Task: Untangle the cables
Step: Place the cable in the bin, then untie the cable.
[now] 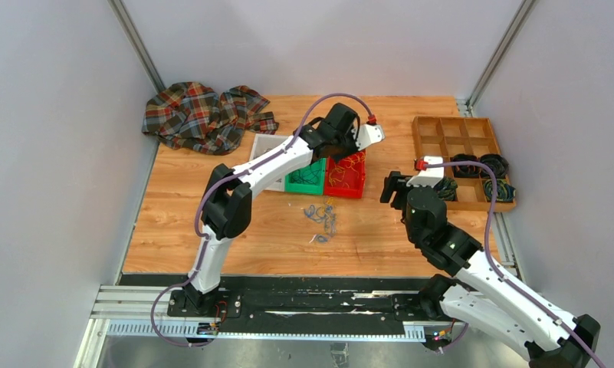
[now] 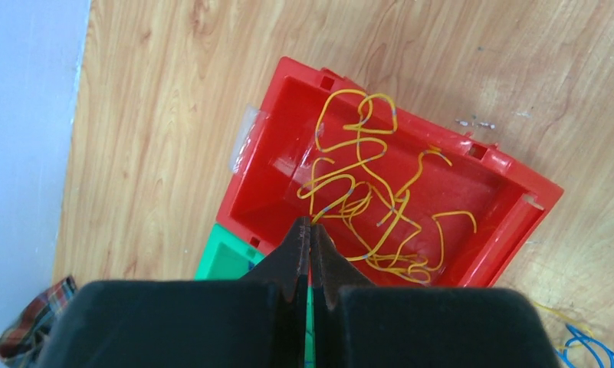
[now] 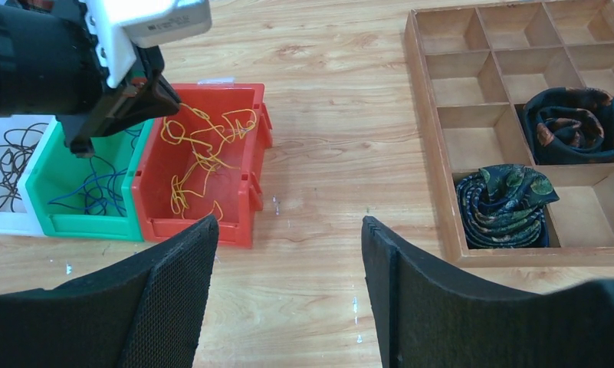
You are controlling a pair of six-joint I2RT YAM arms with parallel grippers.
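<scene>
L gripper [image 2: 311,227]: hovering over red bin [image 2: 512,230], fingers pressing together.
R gripper [image 3: 288,230]: hanging w/ fingers wide apart, gripping nothing.
Cables [image 1: 320,217]: blue clump lying on table [image 1: 234,238] near red bin; yellow ones [image 2: 362,165] sitting inside it.

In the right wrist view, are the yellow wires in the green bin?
No, the yellow wires lie in the red bin, while the green bin holds blue wires.

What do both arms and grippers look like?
The left arm and right arm have white shells and black joints; a purple cable runs along each to a red plug at the wrist. The left gripper has slim, black, tapered fingers; the right gripper has broad black ones with mesh-textured pads.
</scene>
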